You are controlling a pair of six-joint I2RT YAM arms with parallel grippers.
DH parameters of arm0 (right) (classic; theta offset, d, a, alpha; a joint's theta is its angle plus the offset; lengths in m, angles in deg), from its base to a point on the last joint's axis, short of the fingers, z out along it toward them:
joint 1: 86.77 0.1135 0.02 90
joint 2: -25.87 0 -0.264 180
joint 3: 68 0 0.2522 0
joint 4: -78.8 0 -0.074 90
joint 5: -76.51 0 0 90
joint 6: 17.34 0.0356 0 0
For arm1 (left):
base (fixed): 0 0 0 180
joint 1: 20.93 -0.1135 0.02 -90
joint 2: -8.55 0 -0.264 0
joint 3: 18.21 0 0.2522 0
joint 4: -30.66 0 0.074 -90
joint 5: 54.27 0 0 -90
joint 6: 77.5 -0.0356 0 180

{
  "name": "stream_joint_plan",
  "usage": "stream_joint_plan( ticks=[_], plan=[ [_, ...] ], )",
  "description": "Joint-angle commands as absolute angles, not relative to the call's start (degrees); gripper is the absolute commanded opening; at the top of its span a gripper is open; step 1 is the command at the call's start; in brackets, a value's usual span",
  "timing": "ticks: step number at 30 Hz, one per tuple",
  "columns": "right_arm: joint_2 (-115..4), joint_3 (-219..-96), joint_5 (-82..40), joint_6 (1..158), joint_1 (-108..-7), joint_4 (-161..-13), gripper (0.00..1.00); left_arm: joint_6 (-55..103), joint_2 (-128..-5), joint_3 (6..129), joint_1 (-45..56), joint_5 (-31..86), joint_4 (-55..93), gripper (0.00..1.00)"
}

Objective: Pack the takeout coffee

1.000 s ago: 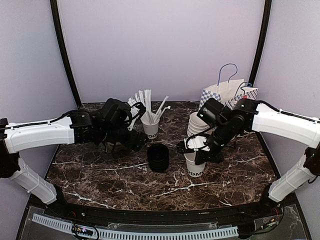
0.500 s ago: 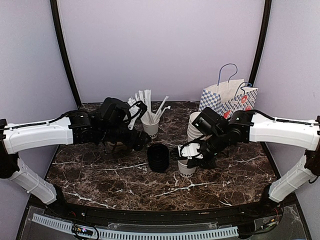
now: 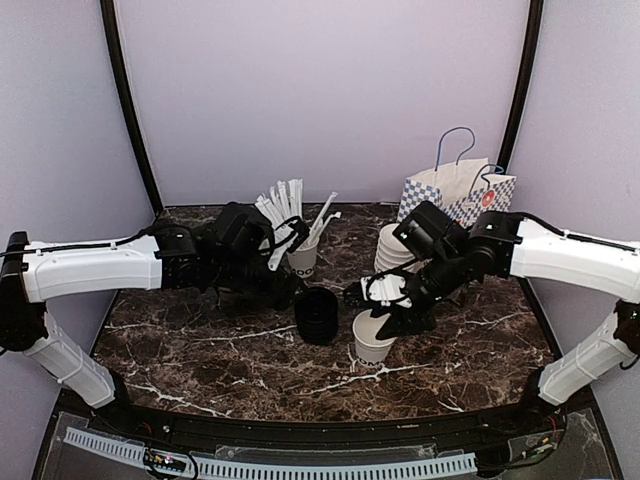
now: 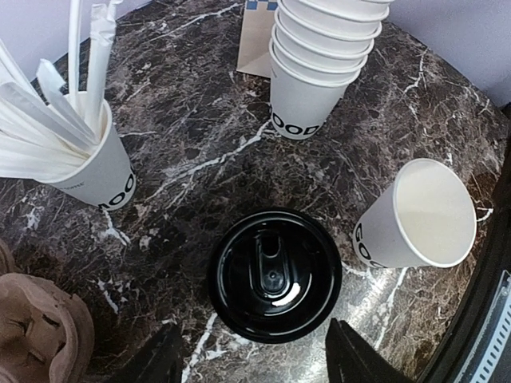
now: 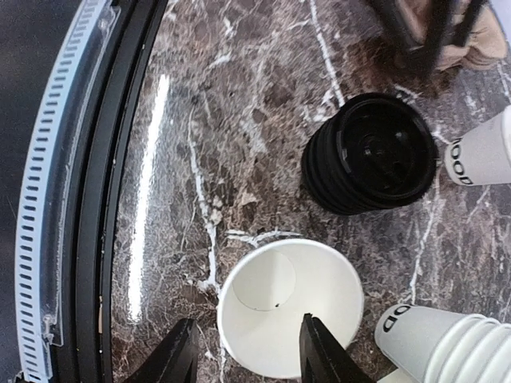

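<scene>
White cup (image 3: 372, 338) stands empty beside black lid stack (image 3: 317, 314); straw cup (image 3: 301, 257) holds straws (image 3: 285, 205). Left jaws and right jaws spread, gripping nothing.

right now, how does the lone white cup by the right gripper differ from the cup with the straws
The lone cup is empty, its bare bottom visible; the straw cup is packed with white straws. The lone cup sits right of the black lid stack, under the open right gripper; the straw cup stands farther back, behind the stack. Both are white paper cups with dark lettering low on the side.
</scene>
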State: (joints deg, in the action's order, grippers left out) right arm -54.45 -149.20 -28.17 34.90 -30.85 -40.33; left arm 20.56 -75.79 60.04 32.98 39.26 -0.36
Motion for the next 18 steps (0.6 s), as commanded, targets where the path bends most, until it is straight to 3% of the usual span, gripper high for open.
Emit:
stream_joint_plan(
  ticks=[1,8,18],
  plan=[
    [-48.5,-154.9,-34.2,35.7,-38.1,-36.7,0.43,20.9,-75.3,61.9,33.4,34.2,1.3,0.62],
    [-39.5,-147.0,-38.1,38.3,-52.8,-42.1,0.42,22.3,-80.3,66.3,36.0,32.5,-1.1,0.50],
    [-30.0,-130.2,-46.8,43.5,-68.3,-52.9,0.43,26.3,-95.6,82.9,41.4,43.1,-17.6,0.52]
  ],
)
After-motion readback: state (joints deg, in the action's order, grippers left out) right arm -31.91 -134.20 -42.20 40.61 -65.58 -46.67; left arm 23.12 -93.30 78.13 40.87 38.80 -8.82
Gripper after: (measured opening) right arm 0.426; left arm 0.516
